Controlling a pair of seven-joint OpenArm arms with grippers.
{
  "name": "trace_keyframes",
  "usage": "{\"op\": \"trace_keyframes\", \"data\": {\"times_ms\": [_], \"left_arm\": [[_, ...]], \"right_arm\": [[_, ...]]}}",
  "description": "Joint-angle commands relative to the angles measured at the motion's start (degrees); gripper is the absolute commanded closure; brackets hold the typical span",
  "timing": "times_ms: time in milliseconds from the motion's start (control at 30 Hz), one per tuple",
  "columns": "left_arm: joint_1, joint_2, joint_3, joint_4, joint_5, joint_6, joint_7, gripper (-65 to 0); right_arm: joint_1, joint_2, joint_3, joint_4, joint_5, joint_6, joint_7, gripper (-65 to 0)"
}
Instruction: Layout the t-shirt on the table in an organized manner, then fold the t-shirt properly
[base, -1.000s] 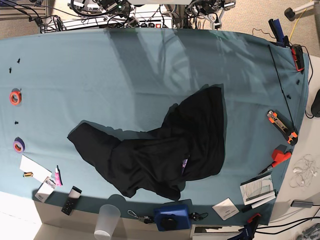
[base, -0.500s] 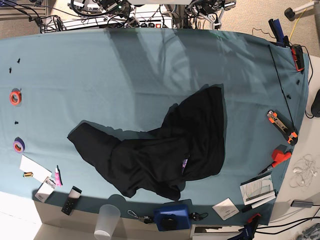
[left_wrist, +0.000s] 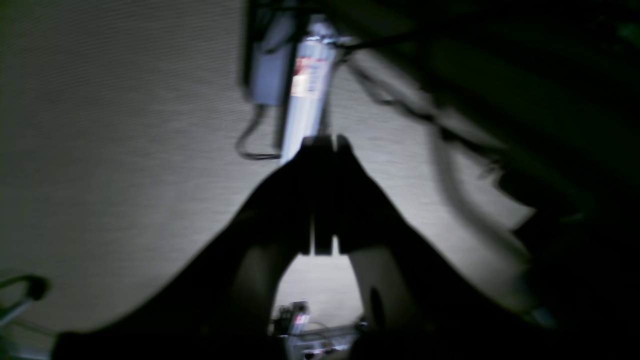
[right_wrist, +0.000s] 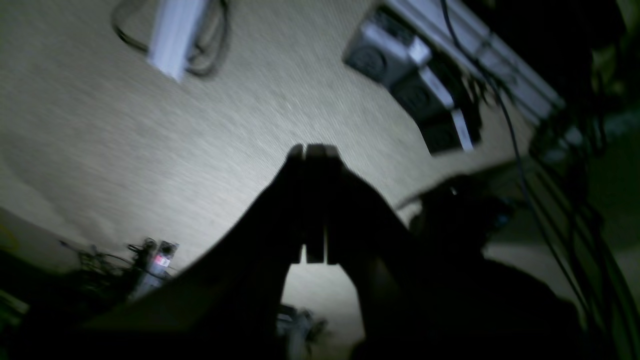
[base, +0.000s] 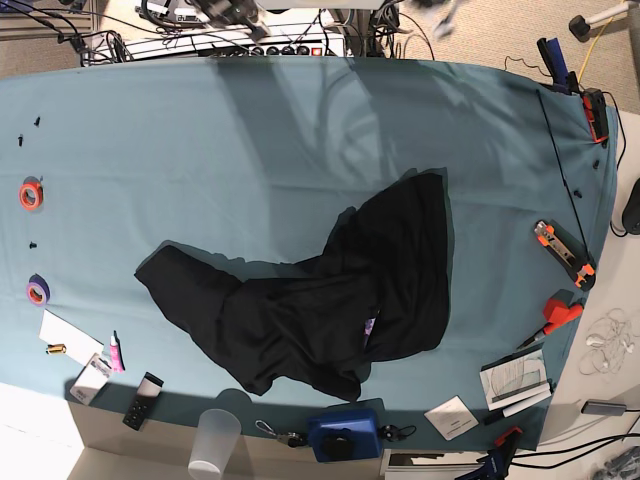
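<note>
The t-shirt (base: 320, 295) lay crumpled, unfolded, on the teal tabletop (base: 200, 150) at the lower centre of the base frame, a speck of purple print showing at a fold. In the wrist views the left tool (left_wrist: 323, 145) and right tool (right_wrist: 310, 150) were each clenched on nothing, above beige carpet

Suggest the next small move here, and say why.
Probably bring one arm down over the table toward the t-shirt, opening its claw on the way. The shirt lies bunched and twisted, untouched, while the left claw and right claw are shut, empty and aimed at the floor, away from the table.
</note>
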Motion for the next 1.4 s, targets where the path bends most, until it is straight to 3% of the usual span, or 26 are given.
{"op": "trace_keyframes", "data": {"times_ms": [0,167,300,400,533,667,800,1067,1267,1367], "left_arm": [[1.49,-0.74,-0.02,1.6,-0.31,-0.42,-0.44,0.0],[8.26,-3.65,-0.02,10.47,-0.66,-0.44,-0.42,0.0],[14.93,-5.25,-0.02,20.09,-6.84,-0.44,-0.33,0.0],[20.24,-6.05,-0.04,28.65,-9.57,-0.7,0.96,0.0],[27.34,-7.04,-0.04,41.33,-13.18,-4.72,7.67,0.0],[34.1,-7.13,-0.04,54.64,-19.82,-5.6,16.35,0.0],[39.63,-7.13,-0.07,67.41,-24.39,-5.57,23.65,0.0],[46.56,-7.1,-0.07,90.33,-26.14,-4.5,34.12,0.0],[48.13,-6.49,-0.04,104.54,-26.05,0.61,36.15,0.0],[47.8,-6.51,-0.04,104.54,-25.79,1.18,31.28,0.0]], "right_arm": [[-0.81,1.51,-0.02,1.44,0.15,0.04,0.02,0.0],[-6.67,8.13,-0.02,11.65,0.39,0.02,-0.07,0.0],[-13.07,14.25,0.0,24.13,4.96,0.0,-0.9,0.0],[-18.1,18.47,0.0,34.64,8.2,-0.13,-3.72,0.0],[-24.7,22.05,1.07,48.92,8.31,-0.13,-10.73,0.0],[-31.15,23.39,3.45,62.77,8.31,-0.15,-18.05,0.0],[-37.16,23.34,6.91,74.93,8.31,-0.17,-21.84,0.0],[-45.33,23.34,14.56,95.89,10.47,-0.17,-25.2,0.0],[-45.83,23.32,19.56,105.15,11.96,-0.15,-25.51,0.0],[-44.81,23.3,21.7,105.15,12.37,-0.11,-23.65,0.0]]}}
